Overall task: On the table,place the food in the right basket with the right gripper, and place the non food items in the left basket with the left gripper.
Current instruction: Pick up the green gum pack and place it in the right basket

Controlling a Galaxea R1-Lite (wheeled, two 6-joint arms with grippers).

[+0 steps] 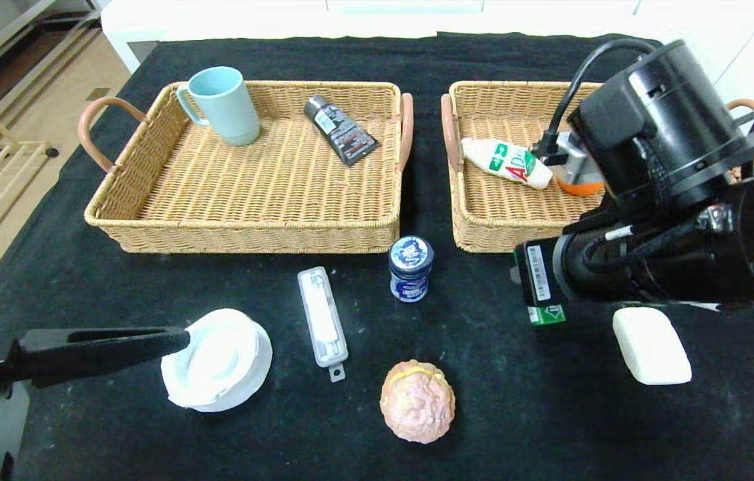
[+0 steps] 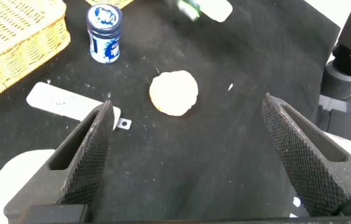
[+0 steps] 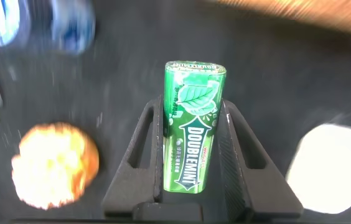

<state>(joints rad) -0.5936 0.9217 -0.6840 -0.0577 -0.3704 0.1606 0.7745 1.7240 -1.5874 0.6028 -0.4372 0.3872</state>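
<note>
orange (image 1: 580, 187): mostly hidden behind right arm | gum pack (image 1: 545, 314): only corner visible

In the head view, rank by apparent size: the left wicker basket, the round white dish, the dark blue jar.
1. Tan left wicker basket
2. Round white shallow dish
3. Small dark blue jar
Clear differences; all plainly separable.

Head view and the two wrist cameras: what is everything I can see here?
Black-cloth table: one.
Tan wicker baskets: two; left basket, right basket.
Pale blue mug and dark tube: in left basket.
White bottle, orange: in right basket.
Dark blue jar: before the baskets.
Long white case: table centre.
Round white dish: near left.
Pinkish bun: near centre.
White soap-like block: near right.
Green gum pack: held.
Left gripper: open, above the dish.
Right gripper: shut on gum pack.
</note>
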